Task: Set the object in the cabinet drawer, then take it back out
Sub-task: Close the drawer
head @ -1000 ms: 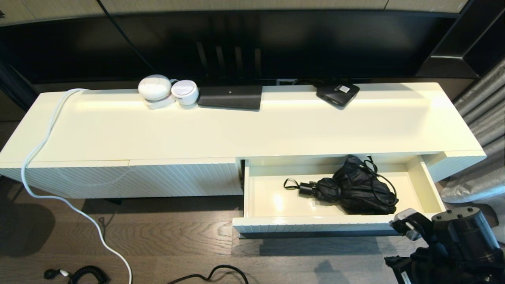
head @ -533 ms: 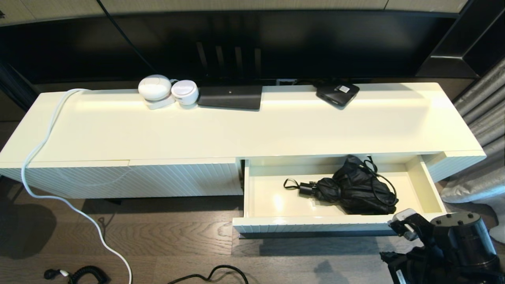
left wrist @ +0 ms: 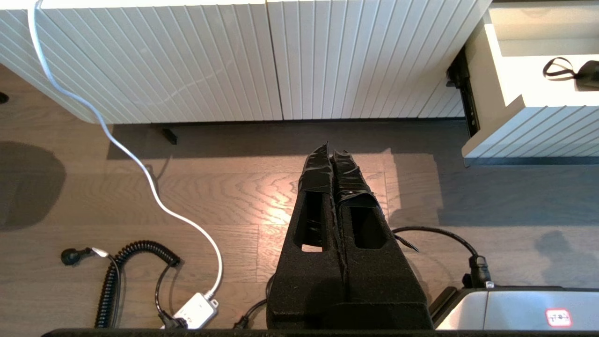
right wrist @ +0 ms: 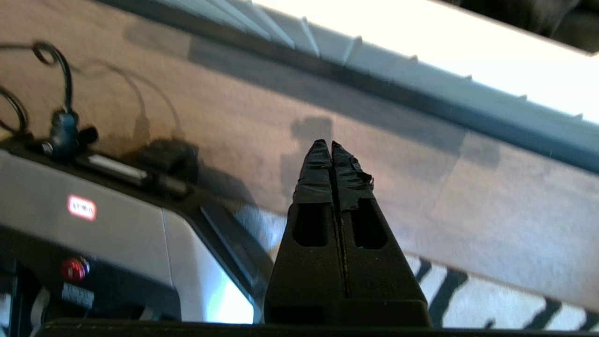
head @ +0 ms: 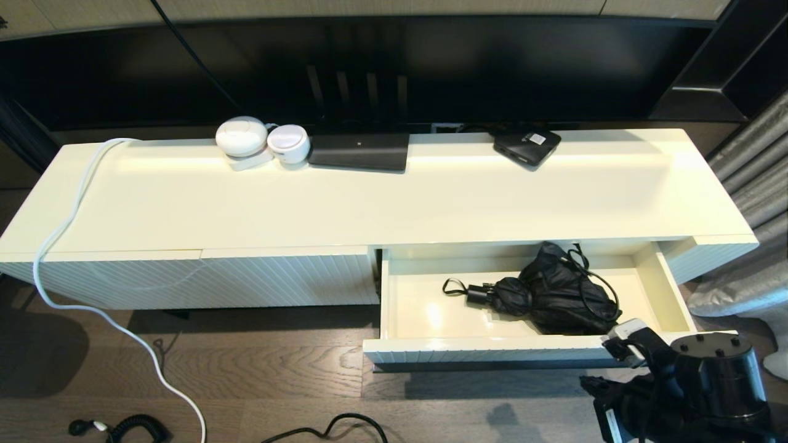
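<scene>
A long, low cream cabinet (head: 394, 203) spans the head view, its glossy top catching a band of light near the back edge. Along that back edge sit two round white devices (head: 261, 141), a flat black box (head: 359, 151) and a smaller black box with a white label (head: 527, 146); behind them the wall is dark. A white cable (head: 68, 246) runs off the top at the upper left and trails down over the wooden floor (head: 258, 369), where black cords also lie near the bottom edge. Grey curtains (head: 754, 184) hang at the right edge. At the lower centre right, the cabinet drawer (head: 486, 354) stands pulled out, and a folded black umbrella (head: 554, 295) lies inside on its cream floor, toward the right half, its wrist strap pointing left. The right claw (right wrist: 331, 146) is closed and empty, hanging over the floor just in front of the ribbed drawer front, at the lower right of the head view. The left claw (left wrist: 333, 150) is closed too, holding nothing, parked over the floor facing the vertically ribbed white panel (left wrist: 234, 56) left of the drawer.
</scene>
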Controlling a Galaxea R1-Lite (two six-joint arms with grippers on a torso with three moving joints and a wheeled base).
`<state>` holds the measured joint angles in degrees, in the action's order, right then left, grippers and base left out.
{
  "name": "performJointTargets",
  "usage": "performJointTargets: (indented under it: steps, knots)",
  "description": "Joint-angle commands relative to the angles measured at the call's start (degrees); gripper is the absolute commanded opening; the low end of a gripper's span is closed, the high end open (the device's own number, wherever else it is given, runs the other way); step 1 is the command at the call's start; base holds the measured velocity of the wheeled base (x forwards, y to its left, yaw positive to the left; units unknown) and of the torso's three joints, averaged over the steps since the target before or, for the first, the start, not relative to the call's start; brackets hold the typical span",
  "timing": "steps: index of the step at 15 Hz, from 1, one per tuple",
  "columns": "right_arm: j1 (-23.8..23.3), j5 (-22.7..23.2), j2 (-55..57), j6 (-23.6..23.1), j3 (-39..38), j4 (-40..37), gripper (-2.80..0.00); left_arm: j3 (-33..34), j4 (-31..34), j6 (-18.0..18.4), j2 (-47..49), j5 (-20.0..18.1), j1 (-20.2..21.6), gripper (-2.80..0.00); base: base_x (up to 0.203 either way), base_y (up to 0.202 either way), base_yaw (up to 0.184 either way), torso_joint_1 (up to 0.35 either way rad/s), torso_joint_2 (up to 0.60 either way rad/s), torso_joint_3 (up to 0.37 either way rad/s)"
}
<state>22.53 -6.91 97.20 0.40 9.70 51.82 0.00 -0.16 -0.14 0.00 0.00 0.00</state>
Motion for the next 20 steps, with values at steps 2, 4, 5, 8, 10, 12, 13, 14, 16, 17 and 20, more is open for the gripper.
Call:
performJointTargets:
  steps: [2, 4, 5, 8, 10, 12, 13, 14, 16, 17, 20]
  knots:
    - [0.12, -0.03, 2.95, -0.04, -0.26, 4.24, -2.8, 0.09, -0.02, -0.04, 0.0, 0.0, 0.0, -2.8, 0.0, 0.0, 0.0, 0.0, 0.0, 0.0]
    - [0.05, -0.03, 3.95, -0.05, -0.19, 5.97, -2.8, 0.0, -0.02, -0.04, 0.0, 0.0, 0.0, -2.8, 0.0, 0.0, 0.0, 0.0, 0.0, 0.0]
    - [0.05, -0.03, 6.28, -0.05, -0.13, 7.57, -2.8, 0.09, -0.02, -0.04, 0.0, 0.0, 0.0, -2.8, 0.0, 0.0, 0.0, 0.0, 0.0, 0.0]
    - [0.05, -0.03, 8.24, -0.05, 0.11, 10.18, -2.8, 0.0, -0.02, -0.04, 0.0, 0.0, 0.0, -2.8, 0.0, 0.0, 0.0, 0.0, 0.0, 0.0]
    - [0.04, -0.05, 12.63, -0.06, 0.54, 14.07, -2.8, 0.0, -0.02, -0.04, 0.0, 0.0, 0.0, -2.8, 0.0, 0.0, 0.0, 0.0, 0.0, 0.0]
    - [-0.03, -1.49, 15.8, -0.05, 1.0, 19.31, -2.8, 0.08, -0.02, -0.04, 0.0, 0.0, 0.01, -2.8, 0.0, 0.0, 0.0, 0.0, 0.0, 0.0]
    - [-0.03, -2.4, 16.0, 0.04, 1.37, 19.72, -2.8, 0.0, -0.02, -0.04, 0.0, 0.0, 0.0, -2.8, 0.0, 0.0, 0.0, 0.0, 0.0, 0.0]
    - [-0.03, -2.58, 16.09, 0.04, 1.37, 19.99, -2.8, 0.0, -0.02, -0.04, 0.0, 0.0, 0.0, -2.8, 0.0, 0.0, 0.0, 0.0, 0.0, 0.0]
    - [-0.03, -2.58, 17.31, -0.05, 1.49, 22.78, -2.8, 0.07, -0.02, -0.04, 0.0, 0.0, 0.0, -2.8, 0.0, 0.0, 0.0, 0.0, 0.0, 0.0]
    - [-0.03, -2.66, 16.81, -0.13, 1.62, 23.04, -2.8, 0.0, -0.02, -0.04, 0.0, 0.0, 0.0, -2.8, 0.0, 0.0, 0.0, 0.0, 0.0, 0.0]
    - [-0.03, -3.9, 15.83, -0.23, 2.16, 24.65, -2.8, 0.0, -0.02, -0.04, 0.0, 0.0, 0.0, -2.8, 0.0, 0.0, 0.0, 0.0, 0.0, 0.0]
